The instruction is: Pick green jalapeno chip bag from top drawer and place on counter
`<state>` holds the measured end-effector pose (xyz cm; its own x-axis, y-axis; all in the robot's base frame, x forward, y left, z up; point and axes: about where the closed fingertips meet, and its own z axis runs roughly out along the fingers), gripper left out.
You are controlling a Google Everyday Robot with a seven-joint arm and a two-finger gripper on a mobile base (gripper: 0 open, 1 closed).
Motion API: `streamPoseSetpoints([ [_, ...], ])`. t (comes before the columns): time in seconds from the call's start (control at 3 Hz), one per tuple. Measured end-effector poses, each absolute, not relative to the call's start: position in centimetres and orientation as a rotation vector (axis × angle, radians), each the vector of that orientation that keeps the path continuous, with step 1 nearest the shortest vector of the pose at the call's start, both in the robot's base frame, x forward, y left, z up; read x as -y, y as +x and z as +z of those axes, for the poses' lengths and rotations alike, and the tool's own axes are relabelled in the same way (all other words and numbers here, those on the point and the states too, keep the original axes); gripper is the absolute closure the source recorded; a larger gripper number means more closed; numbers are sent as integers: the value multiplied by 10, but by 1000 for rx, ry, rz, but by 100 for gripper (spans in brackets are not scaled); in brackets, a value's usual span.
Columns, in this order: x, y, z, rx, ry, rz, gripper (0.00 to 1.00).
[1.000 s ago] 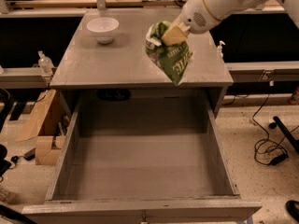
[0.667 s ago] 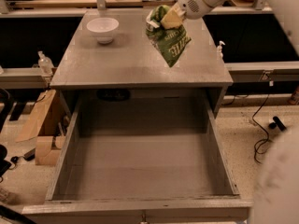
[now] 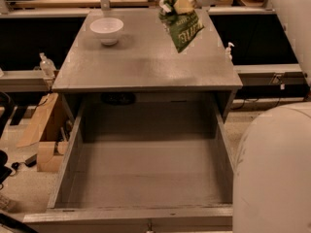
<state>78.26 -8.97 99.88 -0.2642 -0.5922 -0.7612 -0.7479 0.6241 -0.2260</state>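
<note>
Gripper [image 3: 181,0] hangs high above the back right part of the counter [image 3: 146,64], its white arm reaching in from the upper right. Beneath it, open grey surface runs to the counter's right and front edges. A white bowl [image 3: 107,29] sits well apart at the back left. The top drawer [image 3: 146,178] stands pulled out in front, its flat floor in full view. The fingers are starting to open at the top of the green jalapeno chip bag [image 3: 182,28], which dangles tilted, clear of the counter.
</note>
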Motion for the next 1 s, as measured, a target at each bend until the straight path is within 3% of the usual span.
streamPoseSetpoints([
  [0.67,83,785,994,-1970,-1064,234,34],
  [1.0,80,786,990,-1973,-1069,239,4],
])
